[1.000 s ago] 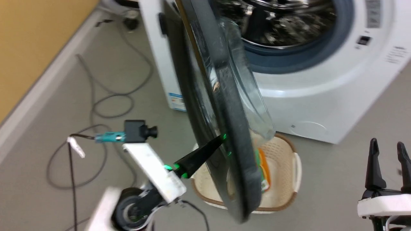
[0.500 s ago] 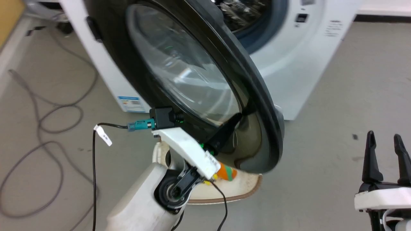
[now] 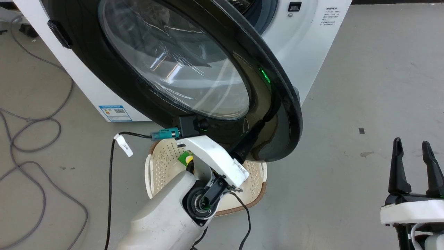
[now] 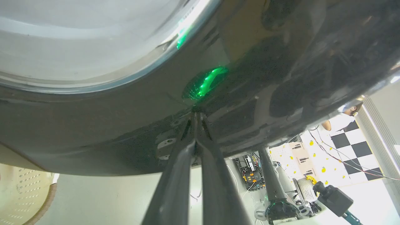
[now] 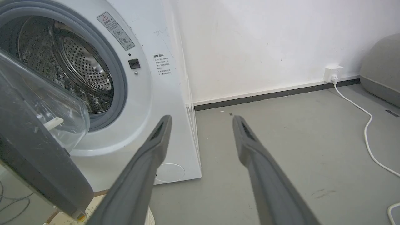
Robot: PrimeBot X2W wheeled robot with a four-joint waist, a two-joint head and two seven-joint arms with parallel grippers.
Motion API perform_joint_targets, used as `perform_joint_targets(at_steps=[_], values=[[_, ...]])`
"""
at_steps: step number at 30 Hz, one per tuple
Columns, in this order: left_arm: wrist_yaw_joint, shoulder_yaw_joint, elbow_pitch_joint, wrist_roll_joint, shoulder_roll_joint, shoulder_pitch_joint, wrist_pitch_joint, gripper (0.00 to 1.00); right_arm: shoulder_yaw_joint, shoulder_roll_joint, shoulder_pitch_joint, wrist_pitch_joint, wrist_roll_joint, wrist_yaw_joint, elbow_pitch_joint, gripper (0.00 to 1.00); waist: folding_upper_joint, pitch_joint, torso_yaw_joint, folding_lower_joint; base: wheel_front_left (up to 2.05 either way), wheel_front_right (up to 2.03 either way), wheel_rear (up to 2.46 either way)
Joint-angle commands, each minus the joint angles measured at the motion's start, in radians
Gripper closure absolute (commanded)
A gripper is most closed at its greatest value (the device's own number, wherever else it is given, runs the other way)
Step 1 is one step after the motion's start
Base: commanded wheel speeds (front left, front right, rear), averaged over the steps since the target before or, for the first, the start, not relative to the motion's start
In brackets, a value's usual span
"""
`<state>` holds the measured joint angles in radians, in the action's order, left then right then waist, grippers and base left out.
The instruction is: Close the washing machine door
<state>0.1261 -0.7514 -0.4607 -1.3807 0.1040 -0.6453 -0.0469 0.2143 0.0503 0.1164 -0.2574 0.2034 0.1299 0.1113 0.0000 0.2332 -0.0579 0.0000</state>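
The washing machine door (image 3: 166,59) runs off the top of the head view, and it hides most of the drum opening of the washing machine (image 3: 312,41). The cream basket (image 3: 148,177) lies half covered by the door and the left arm (image 3: 163,215); a green and yellow item (image 3: 185,158) inside is too hidden to identify. The left end effector (image 4: 196,115) melts into its reflection on the black rim. The warning sticker (image 5: 115,31) has print too small to read.

Bright, sharp; glare on door (image 3: 173,69)
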Motion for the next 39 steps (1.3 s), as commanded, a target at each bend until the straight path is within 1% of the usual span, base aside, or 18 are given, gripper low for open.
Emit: perform_joint_targets(at_steps=[1, 7, 9, 12, 13, 14, 15, 17, 20, 23, 26, 29, 30, 31, 35, 37, 39], values=[[0.005, -0.003, -0.002, -0.007, 0.004, -0.018, -0.006, 1.0, 0.0, 0.0, 0.011, -0.004, 0.001, 0.001, -0.002, 0.0, 0.0, -0.002, 0.002, 0.0, 0.0, 0.0, 0.0], [0.005, -0.06, -0.007, -0.022, 0.043, -0.011, -0.046, 1.0, 0.001, 0.0, -0.005, -0.004, 0.001, 0.001, 0.006, 0.0, 0.0, -0.037, 0.024, 0.0, 0.0, 0.0, 0.0], [0.005, -0.077, -0.019, -0.012, 0.07, -0.001, -0.089, 1.0, 0.001, 0.0, -0.018, -0.004, -0.001, 0.001, 0.011, 0.0, 0.0, -0.064, 0.035, 0.0, 0.0, 0.0, 0.0], [0.005, -0.1, -0.046, 0.051, 0.107, 0.001, -0.16, 1.0, 0.006, 0.0, -0.034, -0.004, -0.004, 0.001, 0.014, 0.0, 0.0, -0.09, 0.048, 0.0, 0.0, 0.0, 0.0], [0.005, -0.1, -0.046, 0.051, 0.107, 0.001, -0.16, 1.0, 0.006, 0.0, -0.034, -0.004, -0.004, 0.001, 0.014, 0.0, 0.0, -0.09, 0.048, 0.0, 0.0, 0.0, 0.0], [-0.002, -0.109, -0.09, 0.139, 0.137, -0.008, -0.196, 1.0, 0.012, 0.0, -0.045, -0.004, -0.007, 0.001, 0.014, 0.0, 0.0, -0.106, 0.059, 0.0, 0.0, 0.0, 0.0], [-0.002, -0.109, -0.09, 0.139, 0.137, -0.008, -0.196, 1.0, 0.012, 0.0, -0.045, -0.004, -0.007, 0.001, 0.014, 0.0, 0.0, -0.106, 0.059, 0.0, 0.0, 0.0, 0.0], [-0.056, -0.102, -0.126, 0.259, 0.159, -0.021, -0.212, 1.0, 0.017, 0.0, -0.053, -0.004, -0.011, 0.001, 0.014, 0.0, 0.0, -0.118, 0.07, 0.0, 0.0, 0.0, 0.0], [-0.153, 0.017, -0.084, 0.44, 0.175, -0.003, -0.214, 1.0, 0.029, 0.0, -0.062, -0.004, -0.016, 0.001, 0.012, 0.0, 0.0, -0.134, 0.087, 0.0, 0.0, 0.0, 0.0], [-0.23, 0.121, -0.003, 0.611, 0.195, 0.063, -0.214, 1.0, 0.038, 0.0, -0.068, -0.004, -0.021, 0.001, 0.013, 0.0, 0.0, -0.148, 0.098, 0.0, 0.0, 0.0, 0.0], [-0.289, 0.217, 0.089, 0.749, 0.219, 0.138, -0.215, 1.0, 0.047, 0.0, -0.071, -0.004, -0.024, 0.001, 0.012, 0.0, 0.0, -0.158, 0.107, 0.0, 0.0, 0.0, 0.0], [-0.325, 0.326, 0.183, 0.835, 0.224, 0.219, -0.215, 1.0, 0.054, 0.0, -0.075, -0.004, -0.025, 0.001, 0.007, 0.0, 0.0, -0.169, 0.116, 0.0, 0.0, 0.0, 0.0], [-0.339, 0.353, 0.212, 0.87, 0.229, 0.246, -0.215, 0.62, 0.054, 0.0, -0.077, -0.004, -0.027, 0.001, 0.004, 0.0, 0.0, -0.173, 0.12, 0.0, 0.0, 0.0, 0.0], [-0.356, 0.374, 0.241, 0.912, 0.237, 0.272, -0.215, 0.0, 0.054, 0.0, -0.08, -0.004, -0.028, 0.001, 0.001, 0.0, 0.0, -0.177, 0.123, 0.0, 0.0, 0.0, 0.0], [-0.403, 0.458, 0.35, 1.003, 0.225, 0.382, -0.215, 0.0, 0.048, 0.0, -0.086, -0.004, -0.03, 0.001, -0.009, 0.0, 0.0, -0.186, 0.134, 0.0, 0.0, 0.0, 0.0], [-0.424, 0.483, 0.386, 1.06, 0.229, 0.436, -0.215, 0.0, 0.043, 0.0, -0.088, -0.004, -0.032, 0.001, -0.012, 0.0, 0.0, -0.19, 0.139, 0.0, 0.0, 0.0, 0.0], [-0.439, 0.514, 0.417, 1.08, 0.213, 0.489, -0.215, 0.0, 0.039, 0.0, -0.085, -0.004, -0.038, 0.001, -0.015, 0.0, 0.0, -0.192, 0.143, 0.0, 0.0, 0.0, 0.0]])
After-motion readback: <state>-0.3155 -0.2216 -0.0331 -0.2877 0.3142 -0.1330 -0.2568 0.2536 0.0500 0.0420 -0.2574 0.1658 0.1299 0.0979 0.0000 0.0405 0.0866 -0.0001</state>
